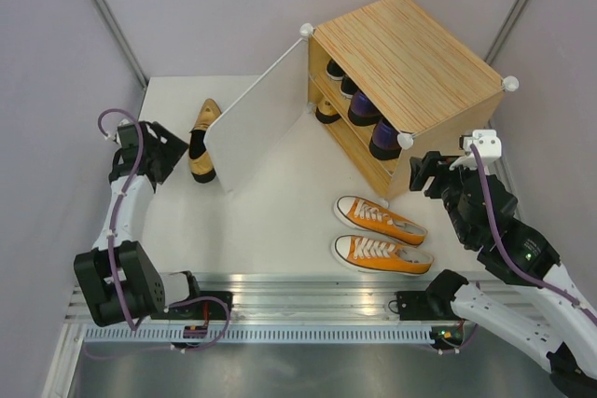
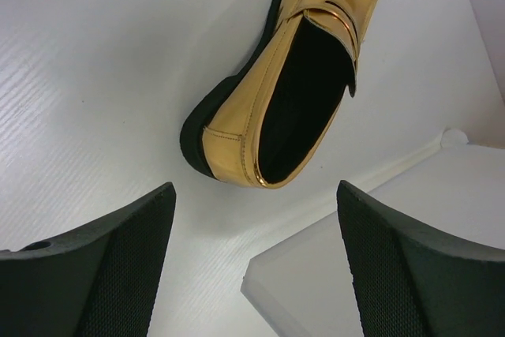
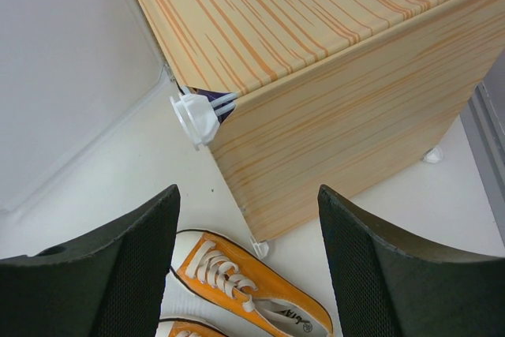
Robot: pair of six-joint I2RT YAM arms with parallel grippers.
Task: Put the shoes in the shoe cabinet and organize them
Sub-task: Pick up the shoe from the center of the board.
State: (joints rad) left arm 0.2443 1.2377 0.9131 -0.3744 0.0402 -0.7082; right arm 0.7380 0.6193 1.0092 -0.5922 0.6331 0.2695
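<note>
While the white tabletop (image 1: 280, 221) holds it all, the wooden shoe cabinet (image 1: 410, 53) stands at the back right, and its white door (image 1: 256, 118) hangs wide open. Purple loafers (image 1: 382, 137) and black sneakers (image 1: 334, 70) sit inside on the shelves. Two orange sneakers (image 1: 378, 219) lie side by side on the tabletop in front of the cabinet. A gold loafer lies on the left, behind the open door. The left end effector (image 1: 175, 157) hangs just beside it, open and holding nothing. The right end effector (image 1: 424, 174) is open too, holding nothing, near the cabinet's front corner
</note>
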